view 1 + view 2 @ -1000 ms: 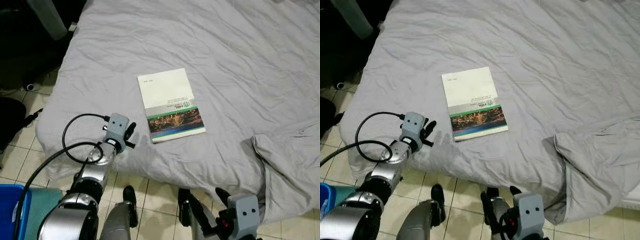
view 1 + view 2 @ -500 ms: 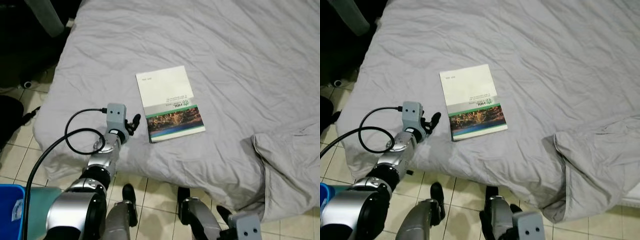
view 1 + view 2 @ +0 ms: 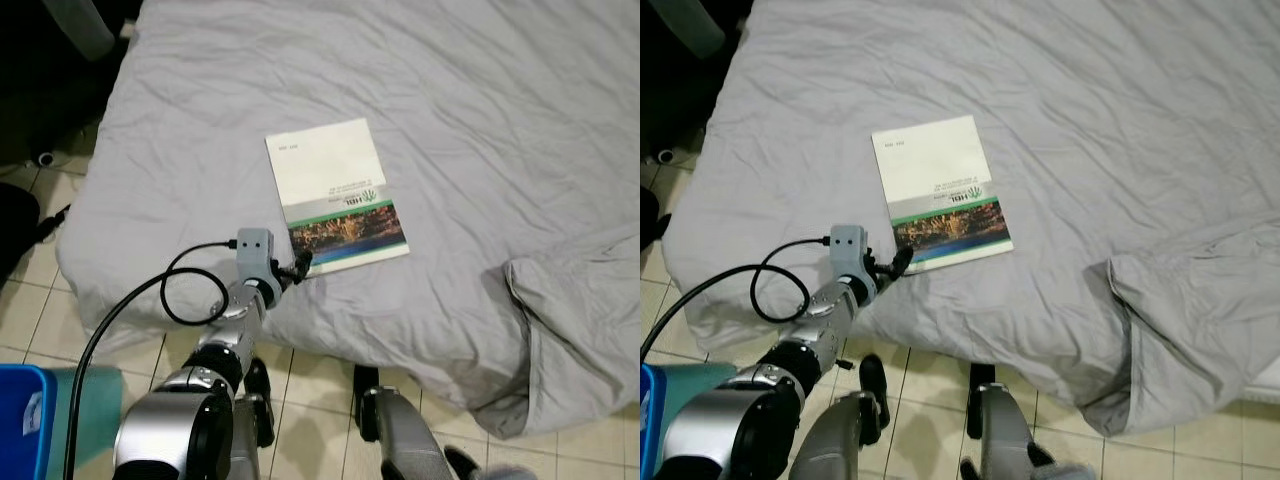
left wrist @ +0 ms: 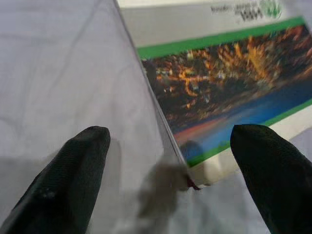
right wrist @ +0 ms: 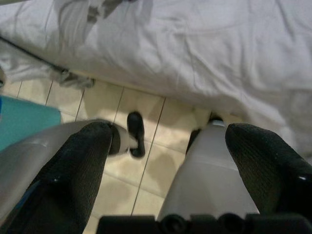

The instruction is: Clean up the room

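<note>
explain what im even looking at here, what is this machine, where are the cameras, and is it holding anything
This is a humanoid robot standing at the edge of a bed covered in a grey sheet. The two wide pictures come from a pair of cameras on its head, looking down. The silver arm with a looped black cable is its left arm, tipped with the left end effector, a pincer of two black fingers.

The two close pictures come from cameras on each wrist, looking along the fingers. In the left wrist picture the fingers are spread apart, right at the near corner of a booklet lying flat on the sheet. Nothing is gripped yet.

The right end effector is also open and empty, pointing at the tiled floor and the robot's own legs.
</note>
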`<state>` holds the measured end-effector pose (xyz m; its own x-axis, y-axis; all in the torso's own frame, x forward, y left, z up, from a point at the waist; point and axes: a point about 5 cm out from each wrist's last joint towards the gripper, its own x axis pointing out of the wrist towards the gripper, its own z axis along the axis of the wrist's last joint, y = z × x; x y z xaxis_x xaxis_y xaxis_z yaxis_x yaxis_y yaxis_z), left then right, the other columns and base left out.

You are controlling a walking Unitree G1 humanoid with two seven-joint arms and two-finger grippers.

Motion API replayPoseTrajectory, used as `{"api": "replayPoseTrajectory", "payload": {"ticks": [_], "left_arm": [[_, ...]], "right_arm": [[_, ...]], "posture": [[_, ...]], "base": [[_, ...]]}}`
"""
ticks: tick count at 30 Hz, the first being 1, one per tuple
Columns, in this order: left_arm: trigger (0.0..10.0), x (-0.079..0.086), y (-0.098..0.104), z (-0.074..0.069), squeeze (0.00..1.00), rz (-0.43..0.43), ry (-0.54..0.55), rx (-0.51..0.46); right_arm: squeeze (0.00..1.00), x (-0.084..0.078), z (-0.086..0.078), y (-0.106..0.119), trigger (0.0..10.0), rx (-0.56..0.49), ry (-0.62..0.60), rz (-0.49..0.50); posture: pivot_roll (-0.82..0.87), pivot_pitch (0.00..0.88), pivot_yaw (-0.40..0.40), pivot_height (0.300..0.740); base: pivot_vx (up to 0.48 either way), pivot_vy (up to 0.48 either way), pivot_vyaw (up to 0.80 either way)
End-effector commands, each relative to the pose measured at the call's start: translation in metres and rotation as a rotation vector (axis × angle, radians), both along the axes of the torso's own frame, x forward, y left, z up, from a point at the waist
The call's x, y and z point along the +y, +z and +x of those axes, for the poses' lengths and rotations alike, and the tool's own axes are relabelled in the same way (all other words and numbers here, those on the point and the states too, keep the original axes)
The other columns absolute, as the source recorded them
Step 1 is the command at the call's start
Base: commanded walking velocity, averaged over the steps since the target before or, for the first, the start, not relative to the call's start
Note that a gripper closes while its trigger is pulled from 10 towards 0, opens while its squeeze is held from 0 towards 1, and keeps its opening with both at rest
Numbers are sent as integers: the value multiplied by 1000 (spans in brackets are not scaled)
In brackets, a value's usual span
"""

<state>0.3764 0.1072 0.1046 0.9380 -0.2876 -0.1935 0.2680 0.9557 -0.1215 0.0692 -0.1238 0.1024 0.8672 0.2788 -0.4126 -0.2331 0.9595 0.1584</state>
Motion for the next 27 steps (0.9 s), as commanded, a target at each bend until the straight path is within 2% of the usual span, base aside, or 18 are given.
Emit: {"api": "replayPoseTrajectory", "payload": {"ticks": [1,3,6,12,17,18,21,27], "left_arm": [[10000,-1,-22,-11,0,90,-12,65],[10000,0,-22,-11,0,115,6,66],[10000,4,-20,-9,0,84,56,74],[10000,0,-21,-9,0,122,51,71],[10000,1,-25,-11,0,116,74,100],[0,0,-31,-14,0,80,72,145],[0,-2,-35,-16,0,76,56,176],[0,-15,-54,-30,0,158,-68,304]], "right_arm": [[0,2,-9,0,10000,33,3,-7],[0,1,-14,1,10000,48,0,-10],[0,0,-27,5,10000,80,-11,-19],[0,1,-35,8,10000,94,-13,-30],[0,2,-37,8,10000,97,-19,-29],[0,3,-38,8,10000,98,-22,-28],[0,3,-38,8,10000,101,-23,-29],[0,2,-37,5,10000,102,-22,-34]], "posture": [[-358,689,-18,740],[-369,701,-22,740],[-387,716,-23,740],[-385,723,-16,740],[-387,721,-12,740],[-387,716,-11,740],[-385,715,-8,740],[-369,704,1,740]], "base": [[0,0,0],[0,0,0],[0,0,0],[0,0,0],[0,0,0],[0,0,0],[0,0,0],[0,0,0]]}}
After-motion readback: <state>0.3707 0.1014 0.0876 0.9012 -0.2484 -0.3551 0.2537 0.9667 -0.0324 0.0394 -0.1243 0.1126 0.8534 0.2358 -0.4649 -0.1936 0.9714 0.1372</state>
